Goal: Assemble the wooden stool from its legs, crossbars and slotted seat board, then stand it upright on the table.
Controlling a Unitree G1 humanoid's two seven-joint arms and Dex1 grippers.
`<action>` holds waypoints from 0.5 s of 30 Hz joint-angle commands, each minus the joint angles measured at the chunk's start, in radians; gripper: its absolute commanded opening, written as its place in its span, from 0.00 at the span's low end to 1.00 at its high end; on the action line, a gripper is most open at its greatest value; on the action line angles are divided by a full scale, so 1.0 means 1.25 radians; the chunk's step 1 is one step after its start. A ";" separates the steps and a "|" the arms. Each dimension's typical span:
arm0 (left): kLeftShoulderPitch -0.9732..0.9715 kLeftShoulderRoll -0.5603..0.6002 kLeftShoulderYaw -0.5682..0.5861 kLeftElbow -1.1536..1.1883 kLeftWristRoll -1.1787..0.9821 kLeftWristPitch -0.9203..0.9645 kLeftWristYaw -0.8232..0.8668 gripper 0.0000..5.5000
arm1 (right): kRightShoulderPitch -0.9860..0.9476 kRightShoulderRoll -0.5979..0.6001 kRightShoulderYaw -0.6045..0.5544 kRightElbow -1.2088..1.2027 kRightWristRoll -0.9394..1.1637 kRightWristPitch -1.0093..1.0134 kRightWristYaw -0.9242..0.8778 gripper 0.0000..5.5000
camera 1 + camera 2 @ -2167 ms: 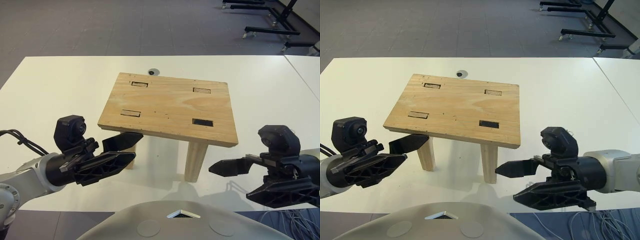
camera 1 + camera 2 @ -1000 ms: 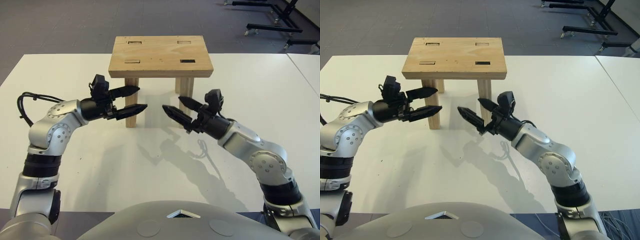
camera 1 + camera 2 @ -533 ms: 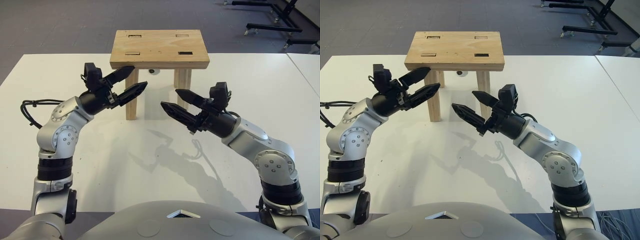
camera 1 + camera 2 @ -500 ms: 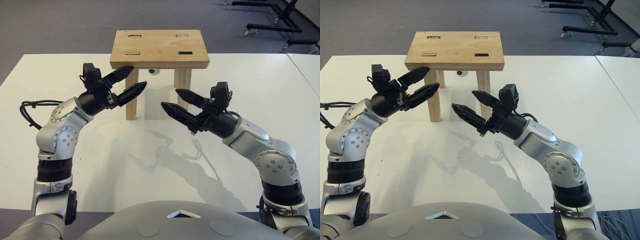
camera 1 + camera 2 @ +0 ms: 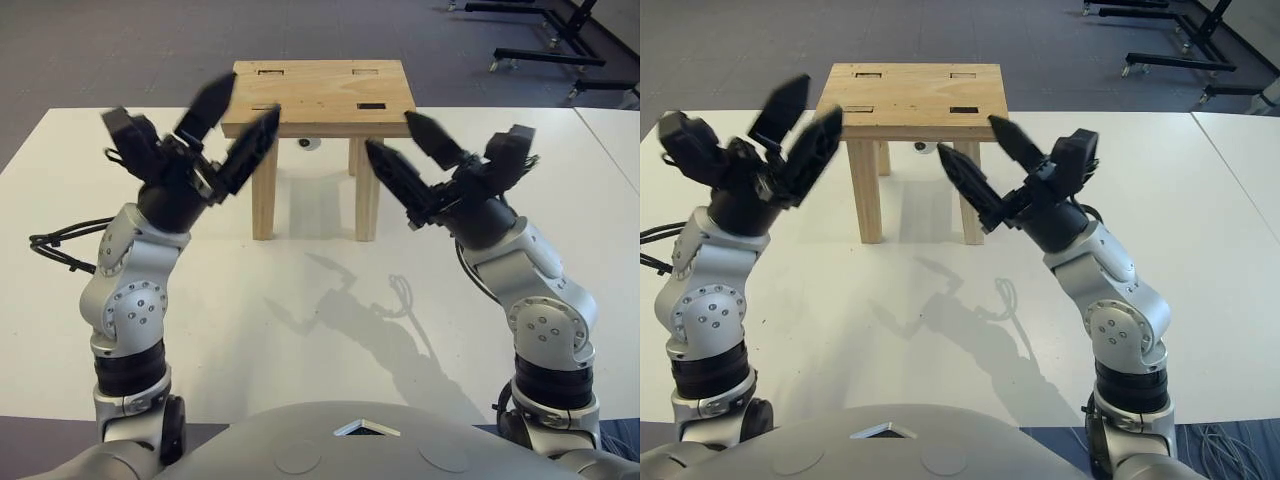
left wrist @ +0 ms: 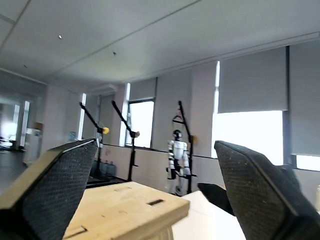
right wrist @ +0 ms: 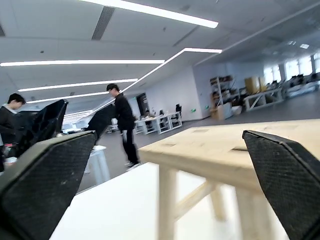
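Note:
The assembled wooden stool (image 5: 318, 95) stands upright on its legs at the far middle of the white table (image 5: 300, 330), its slotted seat board on top. My left gripper (image 5: 245, 102) is raised in front of the stool's left corner, open and empty, apart from the wood. My right gripper (image 5: 392, 135) is raised near the stool's right front leg, also open and empty. The left wrist view has the seat board (image 6: 125, 205) low between its fingers (image 6: 55, 195). In the right wrist view the stool (image 7: 215, 150) stands between the fingers (image 7: 290, 170).
A small round object (image 5: 310, 143) lies on the table behind the stool. A black cable (image 5: 60, 250) loops at the left by my arm. Black stand frames (image 5: 540, 50) sit on the floor at the back right. A second table (image 5: 612, 135) adjoins on the right.
Both arms have swung upward, so the grippers now point up and forward at seat height. Both stay open. The stool has not moved in the last second.

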 commanded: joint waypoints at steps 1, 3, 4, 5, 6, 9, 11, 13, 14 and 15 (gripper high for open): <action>-0.027 -0.023 -0.068 0.019 0.207 -0.074 0.100 0.78 | -0.040 0.031 0.036 0.021 -0.224 -0.109 -0.058 0.98; -0.028 -0.030 -0.094 0.042 0.322 -0.116 0.154 0.78 | -0.063 0.052 0.061 0.046 -0.334 -0.164 -0.088 0.98; -0.027 -0.040 -0.098 0.053 0.380 -0.135 0.195 0.78 | -0.070 0.072 0.068 0.061 -0.377 -0.186 -0.112 0.98; -0.024 -0.052 -0.100 0.065 0.423 -0.155 0.228 0.78 | -0.073 0.091 0.071 0.074 -0.408 -0.201 -0.136 0.98; -0.013 -0.064 -0.097 0.073 0.459 -0.169 0.263 0.78 | -0.078 0.112 0.075 0.094 -0.436 -0.219 -0.153 0.98; 0.013 -0.087 -0.090 0.098 0.525 -0.203 0.323 0.78 | -0.089 0.153 0.081 0.141 -0.494 -0.262 -0.183 0.98; 0.017 -0.083 -0.094 0.112 0.557 -0.230 0.331 0.78 | -0.097 0.162 0.082 0.162 -0.530 -0.287 -0.191 0.98; 0.015 -0.081 -0.095 0.120 0.581 -0.250 0.336 0.78 | -0.101 0.174 0.076 0.177 -0.549 -0.302 -0.200 0.98; 0.013 -0.081 -0.098 0.124 0.593 -0.258 0.340 0.78 | -0.101 0.180 0.071 0.182 -0.552 -0.305 -0.204 0.98; 0.010 -0.079 -0.102 0.129 0.612 -0.269 0.343 0.78 | -0.102 0.185 0.066 0.185 -0.553 -0.307 -0.208 0.98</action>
